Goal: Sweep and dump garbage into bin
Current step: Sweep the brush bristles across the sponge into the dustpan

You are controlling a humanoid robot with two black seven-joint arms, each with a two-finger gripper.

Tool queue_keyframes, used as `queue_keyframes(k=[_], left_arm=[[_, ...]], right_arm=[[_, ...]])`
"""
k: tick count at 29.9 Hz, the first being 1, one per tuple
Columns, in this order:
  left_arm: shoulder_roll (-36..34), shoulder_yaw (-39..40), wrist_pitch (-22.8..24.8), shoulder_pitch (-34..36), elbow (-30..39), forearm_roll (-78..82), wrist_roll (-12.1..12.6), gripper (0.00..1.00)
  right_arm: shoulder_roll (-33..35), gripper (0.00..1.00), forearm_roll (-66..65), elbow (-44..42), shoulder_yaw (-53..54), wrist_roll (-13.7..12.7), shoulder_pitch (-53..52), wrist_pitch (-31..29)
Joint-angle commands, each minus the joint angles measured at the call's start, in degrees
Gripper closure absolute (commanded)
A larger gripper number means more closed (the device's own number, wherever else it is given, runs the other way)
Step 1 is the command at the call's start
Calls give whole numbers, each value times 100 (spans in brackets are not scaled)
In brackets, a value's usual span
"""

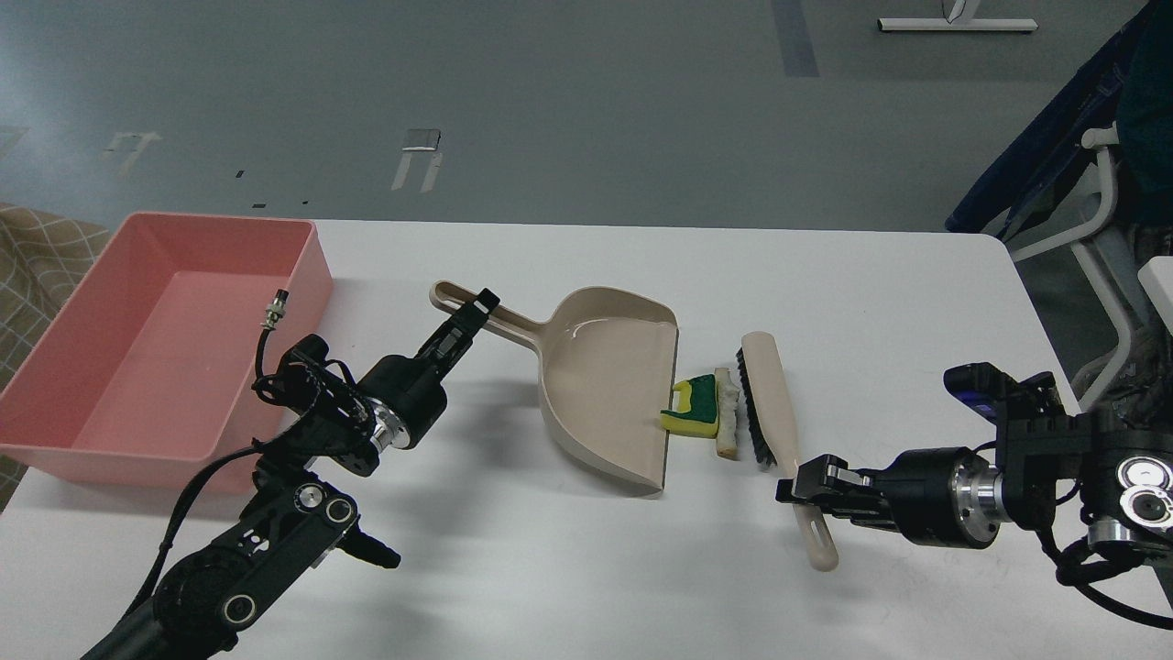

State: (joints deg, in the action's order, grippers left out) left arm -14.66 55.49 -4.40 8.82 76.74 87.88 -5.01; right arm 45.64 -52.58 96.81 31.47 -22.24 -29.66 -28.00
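Observation:
The garbage lies at the open edge of the beige dustpan [609, 390]: a yellow sponge piece with a green top [695, 414] and a whitish-beige stick piece [726, 411] just right of it. My left gripper [475, 307] is shut on the dustpan's handle. My right gripper [805, 489] is shut on the handle of the beige brush [770, 403], whose black bristles touch the stick piece on its right side. The pink bin [302, 266] stands at the table's left edge, empty.
The white table [586, 568] holds all of this. Its right edge is near a chair frame [1100, 211] and dark fabric. A checked cloth [37, 257] shows left of the bin. Grey floor lies beyond the table's far edge.

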Motion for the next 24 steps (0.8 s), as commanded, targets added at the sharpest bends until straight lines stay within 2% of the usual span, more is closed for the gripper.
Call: queue_keyframes(k=[1,7,10,24], left_arm=[[7,6,1,-12,-10,1,0,100],[16,6,1,-4,-1,1,0,100],[16,-3,1,-4,-1,1,0,100],[51,6,1,-12,7,1,0,100]], right_arm=[[-186,100,2,-136,-10,0,-40,0],[-688,100,2,-373,-36,0,-189,0],[-995,100,37,-479,-404,9,-513,0],[-1233,100,371,-435,-353,53,-778,0]])
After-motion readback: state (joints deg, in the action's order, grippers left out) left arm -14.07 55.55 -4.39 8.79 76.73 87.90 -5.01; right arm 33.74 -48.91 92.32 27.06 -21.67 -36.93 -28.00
